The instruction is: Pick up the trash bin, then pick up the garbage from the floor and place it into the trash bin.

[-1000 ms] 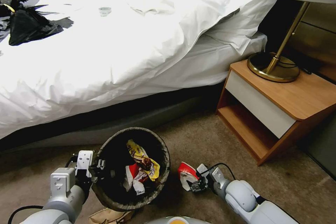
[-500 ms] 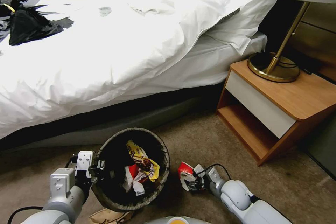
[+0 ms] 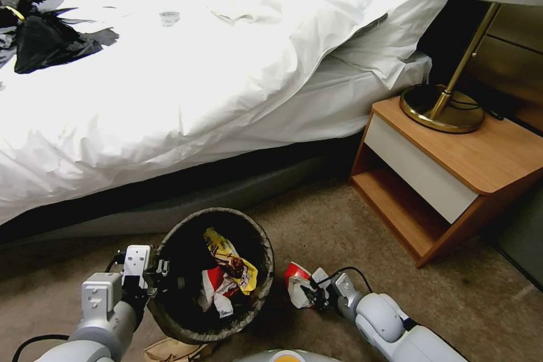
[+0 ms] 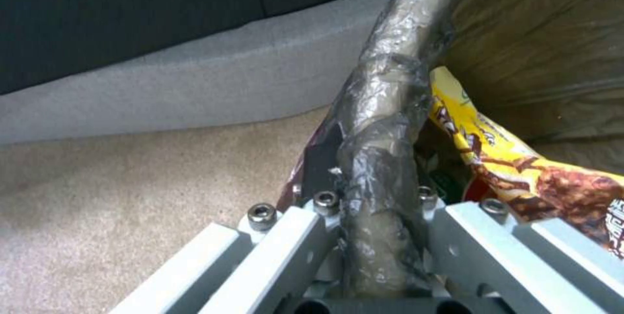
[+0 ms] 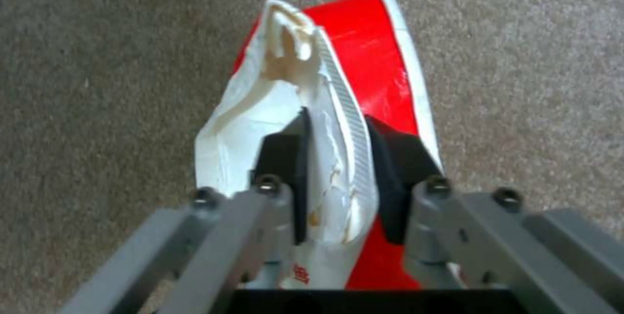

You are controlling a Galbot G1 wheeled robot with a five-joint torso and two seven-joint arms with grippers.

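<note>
My left gripper (image 3: 161, 277) pinches the trash bin (image 3: 212, 274) rim; my right gripper (image 3: 310, 294) clamps a red-white wrapper (image 3: 295, 285) just beside it on the carpet (image 3: 317, 226), bed (image 3: 186, 85) and nightstand (image 3: 452, 175) beyond.

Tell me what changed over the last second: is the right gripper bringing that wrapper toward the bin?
No. The right gripper, shut on the red-white wrapper, has barely moved; the wrapper is close beside the rim, not over it. The wrapper was taken hold of; nothing was let go. The left gripper stays clamped on the bin's rim, and the yellow wrapper still lies inside.
</note>
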